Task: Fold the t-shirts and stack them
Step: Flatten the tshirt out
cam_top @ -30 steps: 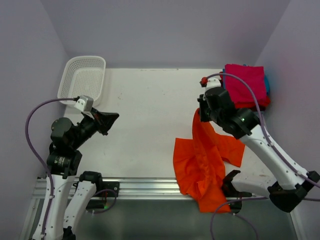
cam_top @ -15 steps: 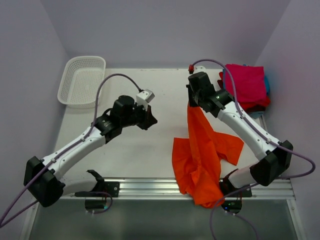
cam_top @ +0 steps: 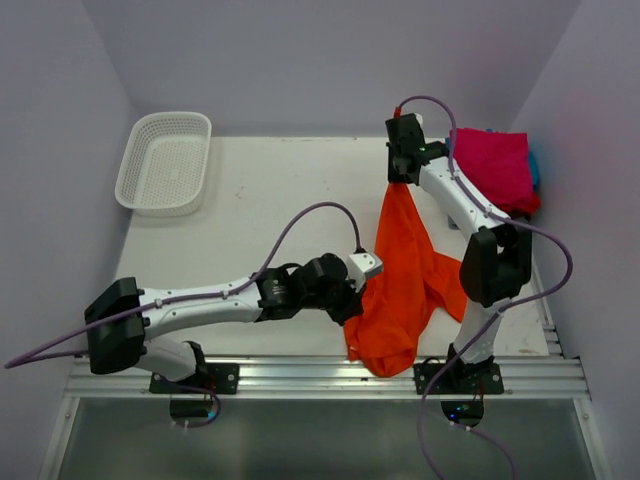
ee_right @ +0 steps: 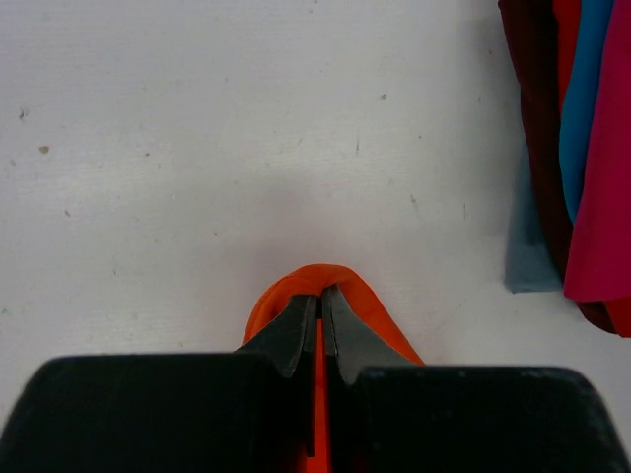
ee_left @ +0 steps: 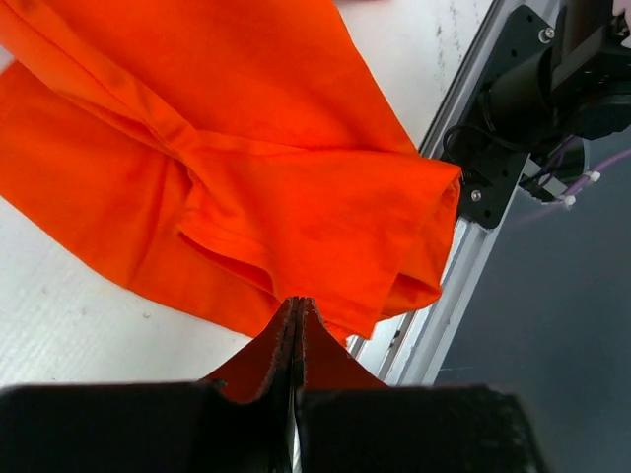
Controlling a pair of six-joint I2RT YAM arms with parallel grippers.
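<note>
The bright orange t-shirt (cam_top: 405, 270) lies stretched from the table's far middle down to the front rail. My right gripper (cam_top: 397, 182) is shut on its top end, a small orange fold pinched between the fingertips in the right wrist view (ee_right: 317, 278). My left gripper (cam_top: 352, 303) is at the shirt's lower left edge; its jaws are closed at the cloth's hem in the left wrist view (ee_left: 297, 302). The folded stack (cam_top: 490, 165), magenta-pink on top, sits at the far right; its maroon, red, light blue and pink edges show in the right wrist view (ee_right: 582, 148).
A white lattice basket (cam_top: 165, 160) stands at the far left corner. The metal front rail (cam_top: 300, 375) runs along the near edge, and the shirt's bottom end overhangs it. The right arm's base mount (ee_left: 513, 128) is close by the left gripper.
My left arm has swung across from the middle left to the shirt's lower left edge. My right gripper has pulled the shirt's top end farther back, drawing the cloth up the table.
</note>
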